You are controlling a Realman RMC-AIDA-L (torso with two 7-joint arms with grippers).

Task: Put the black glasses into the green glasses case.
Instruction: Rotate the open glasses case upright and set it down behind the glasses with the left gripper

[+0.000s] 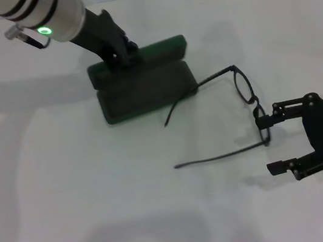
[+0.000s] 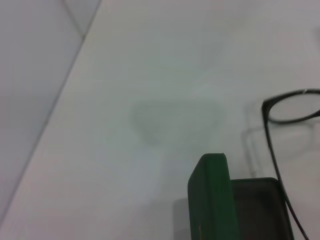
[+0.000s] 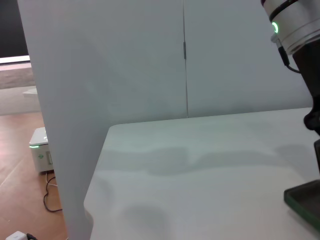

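The green glasses case (image 1: 144, 87) lies open at the table's middle back, its lid (image 1: 159, 50) standing up behind the grey-lined tray. It also shows in the left wrist view (image 2: 210, 195) and as a corner in the right wrist view (image 3: 304, 199). My left gripper (image 1: 117, 53) is closed on the lid, a little left of its middle. The black glasses (image 1: 253, 101) lie unfolded on the table right of the case, one temple crossing the case's front right corner; a lens shows in the left wrist view (image 2: 295, 107). My right gripper (image 1: 270, 145) is open, raised at the glasses' near lens, its upper fingertip (image 1: 263, 121) over the frame.
The white table (image 1: 67, 185) spreads left and in front of the case. White wall panels (image 3: 125, 65) stand behind the table. The left arm (image 3: 295, 30) shows in the right wrist view. A small white device (image 3: 40, 150) sits on the floor beyond the table.
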